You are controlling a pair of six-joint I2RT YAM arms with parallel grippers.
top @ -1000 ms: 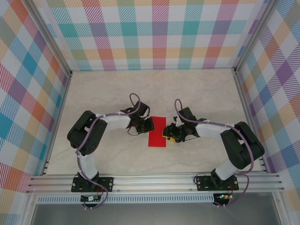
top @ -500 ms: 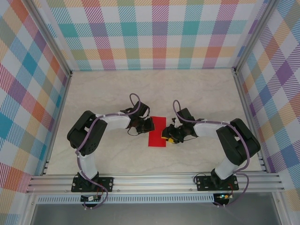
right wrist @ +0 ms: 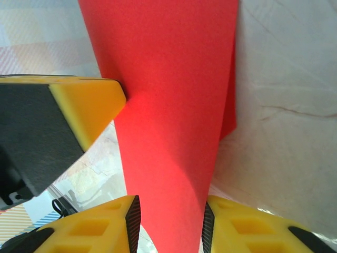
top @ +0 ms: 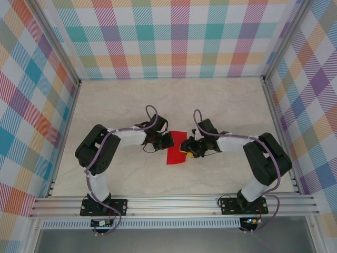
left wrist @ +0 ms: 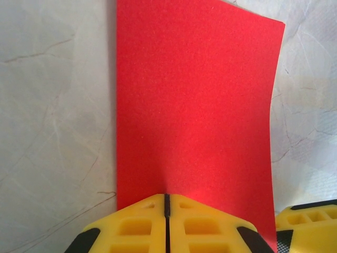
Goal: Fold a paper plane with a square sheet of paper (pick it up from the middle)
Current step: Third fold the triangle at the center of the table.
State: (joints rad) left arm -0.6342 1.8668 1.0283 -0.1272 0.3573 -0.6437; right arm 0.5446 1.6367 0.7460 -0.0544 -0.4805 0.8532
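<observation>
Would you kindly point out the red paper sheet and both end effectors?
square sheet of paper [left wrist: 195, 105]: left wrist view, middle of its red face.
left end effector [left wrist: 167, 200]: left wrist view, seam between its shut fingertips.
right end effector [right wrist: 169, 226]: right wrist view, midway between its fingertips.

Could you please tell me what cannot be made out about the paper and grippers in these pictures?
Left wrist view: the left gripper covers the paper's near edge; a pinch is unclear.
Right wrist view: the frame edge cuts the paper off between the right gripper's fingers.
Top view: folds too small; grippers overlap it.
</observation>
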